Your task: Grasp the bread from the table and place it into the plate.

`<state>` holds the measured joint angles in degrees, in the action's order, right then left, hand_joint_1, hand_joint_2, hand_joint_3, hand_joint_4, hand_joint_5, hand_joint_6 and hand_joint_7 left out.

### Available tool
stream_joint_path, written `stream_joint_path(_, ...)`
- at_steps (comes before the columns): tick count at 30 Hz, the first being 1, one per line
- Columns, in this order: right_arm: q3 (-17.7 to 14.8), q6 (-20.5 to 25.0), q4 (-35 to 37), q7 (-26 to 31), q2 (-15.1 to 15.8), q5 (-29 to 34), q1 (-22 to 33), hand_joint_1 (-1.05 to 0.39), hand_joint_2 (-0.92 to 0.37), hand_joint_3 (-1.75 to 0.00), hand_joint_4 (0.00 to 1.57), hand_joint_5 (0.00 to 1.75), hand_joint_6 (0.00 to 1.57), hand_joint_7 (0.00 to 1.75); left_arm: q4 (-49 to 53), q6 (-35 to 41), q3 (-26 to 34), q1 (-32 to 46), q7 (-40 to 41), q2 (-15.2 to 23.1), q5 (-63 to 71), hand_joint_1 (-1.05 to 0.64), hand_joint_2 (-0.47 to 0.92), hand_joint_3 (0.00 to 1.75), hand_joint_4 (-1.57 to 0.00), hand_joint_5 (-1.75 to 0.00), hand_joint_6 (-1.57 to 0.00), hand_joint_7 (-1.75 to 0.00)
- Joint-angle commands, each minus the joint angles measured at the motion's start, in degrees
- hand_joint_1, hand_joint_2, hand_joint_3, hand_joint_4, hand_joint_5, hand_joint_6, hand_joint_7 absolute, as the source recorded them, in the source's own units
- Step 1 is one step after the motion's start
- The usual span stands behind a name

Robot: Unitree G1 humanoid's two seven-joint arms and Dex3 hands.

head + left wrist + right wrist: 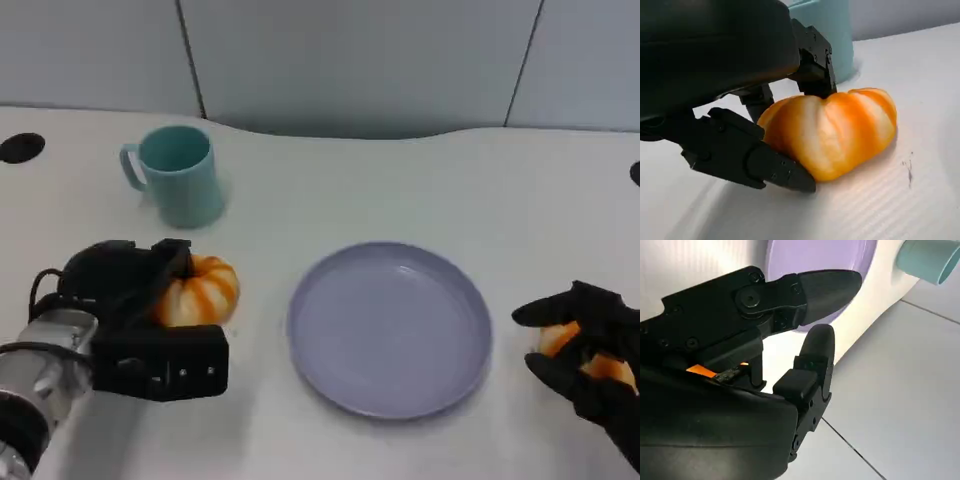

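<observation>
Only my left hand is closing around bread. Nearest, my right hand (590, 345) hovers empty over an orange piece of bread (558, 338) just right of the lilac plate (390, 328). Across the plate, my left hand (135, 310) clasps the striped bread (200, 290), which rests on the table (400, 190). Beyond my left hand stands a teal mug (180, 172).

Looks like an office or lab test space: a plain white desk (330, 190) with black cable grommets (22, 147) set into it. Grey partition panels (360, 60) stand behind it.
</observation>
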<state>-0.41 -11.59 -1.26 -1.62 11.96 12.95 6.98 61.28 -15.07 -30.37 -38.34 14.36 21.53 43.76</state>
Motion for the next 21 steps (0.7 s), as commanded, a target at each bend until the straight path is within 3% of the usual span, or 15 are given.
stream_joint_path(1, -0.6, 0.0, -0.3, 0.1, 0.5, -0.5, 0.2, -0.28, -0.92, -0.27, 0.63, 1.27, 0.63, 0.84, 2.5, -0.8, -0.1, -0.8, 1.3, 0.0, -0.4, -0.12, 0.88, 0.01, -0.71, -1.75, -0.47, -1.75)
stream_joint_path(5, -0.5, 0.3, -0.5, 0.4, 0.5, 0.1, 0.1, -0.28, -0.92, -0.27, 0.63, 1.27, 0.63, 0.83, 1.3, -2.8, 1.5, -1.1, -2.3, 0.5, -3.3, -0.16, 0.91, 0.03, -0.76, -1.75, -0.55, -1.75)
stream_joint_path(15, -0.5, -0.2, -0.2, 0.5, 0.5, 0.1, -0.1, -0.28, -0.92, -0.27, 0.64, 1.27, 0.64, 0.83, 1.0, -4.0, 1.8, -1.0, -2.8, 0.8, -4.2, -0.14, 0.92, 0.04, -0.75, -1.75, -0.56, -1.75)
stream_joint_path(18, -0.3, 0.5, 0.0, 0.5, 0.4, 0.4, -0.4, -0.28, -0.92, -0.27, 0.64, 1.27, 0.64, 0.83, -9.2, -10.2, 5.6, 1.3, -1.9, 5.0, -7.4, -0.12, 0.91, 0.04, -0.78, -1.75, -0.57, -1.75)
stream_joint_path(21, -0.3, 0.6, 0.0, 0.6, 0.3, 0.4, -0.5, -0.28, -0.92, -0.27, 0.64, 1.27, 0.64, 0.83, -12.1, -10.6, 6.8, 2.5, -2.7, 5.7, -7.8, -0.11, 0.91, 0.03, -0.8, -1.75, -0.58, -1.75)
